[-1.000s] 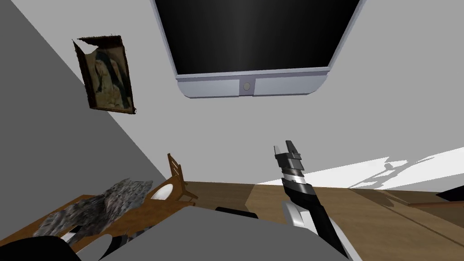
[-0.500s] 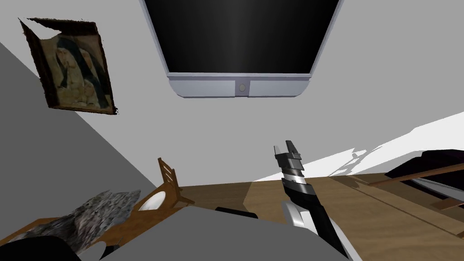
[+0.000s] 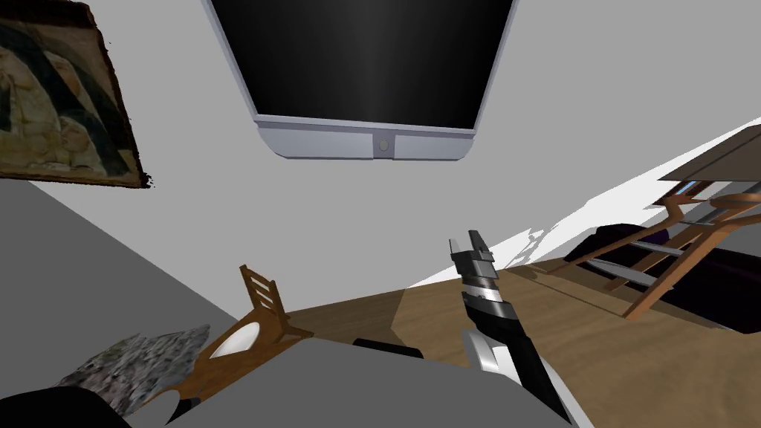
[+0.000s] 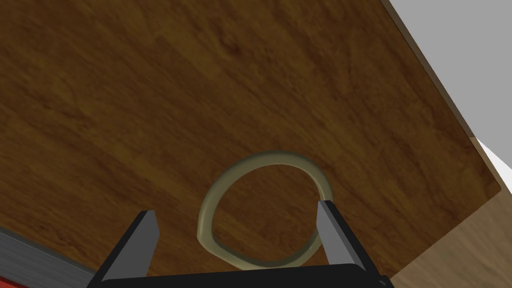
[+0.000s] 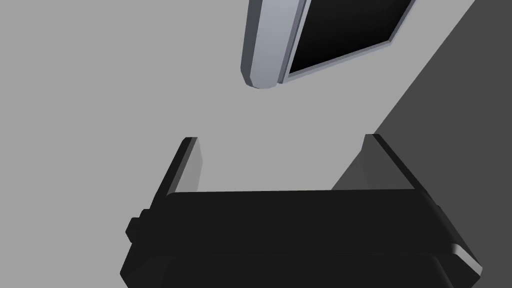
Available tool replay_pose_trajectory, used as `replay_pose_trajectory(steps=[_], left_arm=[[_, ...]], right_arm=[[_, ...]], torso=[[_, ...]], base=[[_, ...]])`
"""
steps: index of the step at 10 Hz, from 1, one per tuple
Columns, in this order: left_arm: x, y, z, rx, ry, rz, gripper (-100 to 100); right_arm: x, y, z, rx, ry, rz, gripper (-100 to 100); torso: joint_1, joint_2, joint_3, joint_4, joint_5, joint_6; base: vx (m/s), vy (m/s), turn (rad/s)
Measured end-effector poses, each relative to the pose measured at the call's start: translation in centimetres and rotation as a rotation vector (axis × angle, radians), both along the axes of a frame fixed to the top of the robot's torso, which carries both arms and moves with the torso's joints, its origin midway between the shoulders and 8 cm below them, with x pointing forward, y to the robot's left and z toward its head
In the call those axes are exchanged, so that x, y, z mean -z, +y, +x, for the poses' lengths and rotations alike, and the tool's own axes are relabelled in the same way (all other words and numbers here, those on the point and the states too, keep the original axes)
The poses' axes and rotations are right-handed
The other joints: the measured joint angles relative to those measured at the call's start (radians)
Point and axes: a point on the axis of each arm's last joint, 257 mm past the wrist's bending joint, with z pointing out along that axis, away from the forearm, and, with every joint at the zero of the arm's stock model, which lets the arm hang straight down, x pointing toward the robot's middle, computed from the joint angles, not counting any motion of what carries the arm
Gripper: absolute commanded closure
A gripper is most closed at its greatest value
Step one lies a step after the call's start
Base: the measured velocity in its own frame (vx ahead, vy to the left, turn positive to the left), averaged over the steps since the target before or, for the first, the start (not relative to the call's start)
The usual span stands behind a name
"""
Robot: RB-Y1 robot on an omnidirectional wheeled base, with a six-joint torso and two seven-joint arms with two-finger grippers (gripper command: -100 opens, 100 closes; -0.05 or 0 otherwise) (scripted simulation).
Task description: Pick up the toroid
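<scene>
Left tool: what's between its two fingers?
The olive-green ring-shaped toroid, lying on the brown wooden surface, off-centre in the open left tool; left wrist view.

Dull olive toroid (image 4: 272,156), dark brown wood-grain tabletop (image 4: 200,75), light grey wall (image 4: 460,40)

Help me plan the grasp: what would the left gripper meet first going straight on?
Probably the ring, lying on the wooden surface between the left gripper's open fingers; depth is unclear.
</scene>
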Motion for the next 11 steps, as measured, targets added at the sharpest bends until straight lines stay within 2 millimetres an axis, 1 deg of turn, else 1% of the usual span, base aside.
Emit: replay_pose_trajectory(steps=[3, 6, 9, 10, 11], left_arm=[[0.4, 0.8, -0.2, -0.056, 0.005, -0.003, -100], [0.9, 1.5, 0.1, -0.114, 0.002, -0.007, -100], [1.0, 2.6, -0.2, -0.170, 0.006, 0.000, -100], [1.1, 3.0, 0.1, -0.194, 0.001, 0.001, -100], [1.2, 3.3, 0.0, -0.207, 0.004, 0.006, -100]], right_arm=[[0.0, 0.0, 0.0, 0.000, 0.000, 0.000, 0], [0.0, 0.0, 0.0, 0.000, 0.000, 0.000, 0], [0.0, 0.0, 0.0, 0.000, 0.000, 0.000, 0], [0.0, 0.0, 0.0, 0.000, 0.000, 0.000, 0], [0.0, 0.0, 0.0, 0.000, 0.000, 0.000, 0]], torso=[[0.000, -0.001, 0.000, 0.000, 0.000, -0.001], [-0.001, 0.000, 0.000, 0.000, 0.000, 0.000], [0.000, 0.000, 0.000, 0.000, 0.000, -0.002], [0.000, -0.001, 0.000, 0.000, 0.000, -0.001], [0.000, -0.001, -0.001, 0.000, 0.000, -0.002]], base=[[-0.118, -0.020, -0.209], [-0.103, -0.022, -0.181], [-0.113, -0.031, -0.202], [-0.093, -0.027, -0.136], [-0.131, -0.046, -0.312]])
